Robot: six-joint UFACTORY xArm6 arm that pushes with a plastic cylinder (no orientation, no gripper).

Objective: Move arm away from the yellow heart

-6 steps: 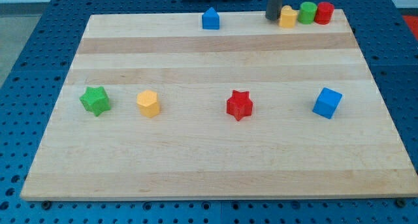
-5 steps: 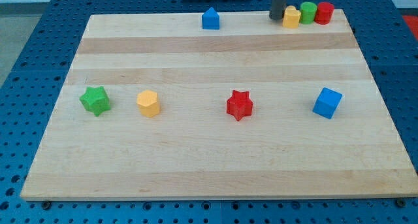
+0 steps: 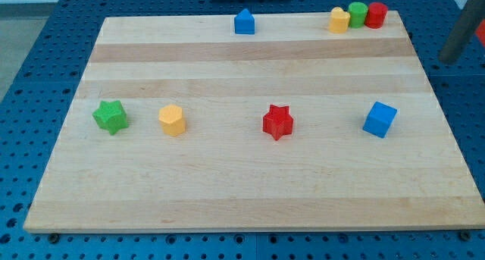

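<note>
The yellow heart (image 3: 338, 20) sits at the top right of the wooden board (image 3: 250, 184), in a row with a green cylinder (image 3: 356, 15) and a red cylinder (image 3: 375, 14) to its right. My rod shows at the view's right edge, off the board, and my tip (image 3: 449, 60) is well right of and below the yellow heart, touching no block.
A blue house-shaped block (image 3: 244, 22) sits at the top middle. A green star (image 3: 111, 117), a yellow hexagon (image 3: 172, 120), a red star (image 3: 277, 122) and a blue cube (image 3: 379, 119) lie in a row across the middle. Blue pegboard surrounds the board.
My tip was right next to the yellow heart's left side at the board's top edge. It has swung far to the right and down, off the board. The yellow heart has moved slightly right; the other blocks have not moved.
</note>
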